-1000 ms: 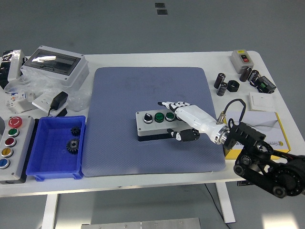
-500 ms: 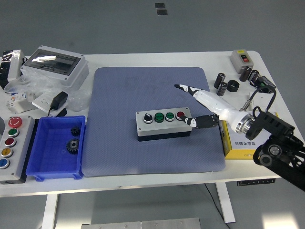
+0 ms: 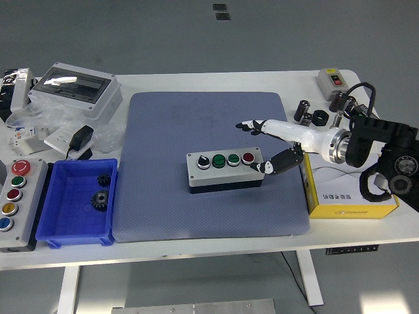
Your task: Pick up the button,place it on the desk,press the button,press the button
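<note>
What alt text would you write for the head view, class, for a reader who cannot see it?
The robot's right hand, fingers open, hovers at the right end of a grey button box with a black knob, two green buttons and one red button, which sits on a blue-grey mat. A blue bin holding gears stands left of the mat.

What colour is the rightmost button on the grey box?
Red button, clearest in the head view.
</note>
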Controlling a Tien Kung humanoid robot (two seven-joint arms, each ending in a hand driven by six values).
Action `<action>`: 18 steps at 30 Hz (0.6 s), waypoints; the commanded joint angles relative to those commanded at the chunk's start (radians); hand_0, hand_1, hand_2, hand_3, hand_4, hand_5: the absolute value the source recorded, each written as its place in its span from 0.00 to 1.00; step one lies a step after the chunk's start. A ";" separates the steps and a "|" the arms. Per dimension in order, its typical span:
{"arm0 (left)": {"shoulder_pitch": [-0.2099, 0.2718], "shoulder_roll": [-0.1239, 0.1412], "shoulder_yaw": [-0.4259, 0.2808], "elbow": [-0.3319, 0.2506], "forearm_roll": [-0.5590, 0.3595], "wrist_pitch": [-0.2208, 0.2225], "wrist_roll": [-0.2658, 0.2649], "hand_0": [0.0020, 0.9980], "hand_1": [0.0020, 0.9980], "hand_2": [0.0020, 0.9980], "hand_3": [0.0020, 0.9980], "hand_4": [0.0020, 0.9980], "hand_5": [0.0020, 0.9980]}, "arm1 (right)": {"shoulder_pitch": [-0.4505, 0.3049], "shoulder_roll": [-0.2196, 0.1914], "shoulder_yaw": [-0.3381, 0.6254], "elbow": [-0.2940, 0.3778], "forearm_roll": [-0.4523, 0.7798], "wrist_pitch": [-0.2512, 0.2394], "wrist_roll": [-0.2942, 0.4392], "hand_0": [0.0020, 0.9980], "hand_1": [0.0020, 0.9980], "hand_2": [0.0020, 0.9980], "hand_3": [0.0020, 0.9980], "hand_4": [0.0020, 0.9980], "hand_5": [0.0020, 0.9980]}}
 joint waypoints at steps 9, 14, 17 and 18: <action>0.002 -0.001 0.001 0.000 -0.003 0.001 0.001 0.61 0.51 0.53 0.59 0.60 0.20 | 0.023 0.045 -0.019 -0.089 -0.019 0.066 -0.017 0.00 0.15 0.27 0.79 0.28 0.04; 0.001 -0.001 -0.001 0.000 -0.001 0.001 0.000 0.61 0.51 0.53 0.59 0.60 0.20 | 0.031 0.066 -0.019 -0.139 -0.026 0.046 -0.007 0.00 0.12 0.25 0.79 0.27 0.05; 0.000 -0.001 -0.002 0.000 0.000 0.001 0.000 0.61 0.51 0.53 0.59 0.60 0.20 | 0.034 0.076 -0.021 -0.165 -0.033 0.033 -0.002 0.00 0.12 0.25 0.79 0.27 0.05; -0.001 -0.002 -0.002 0.000 0.001 0.002 0.000 0.61 0.51 0.53 0.59 0.60 0.20 | 0.034 0.080 -0.022 -0.174 -0.035 0.029 -0.001 0.00 0.12 0.25 0.79 0.27 0.05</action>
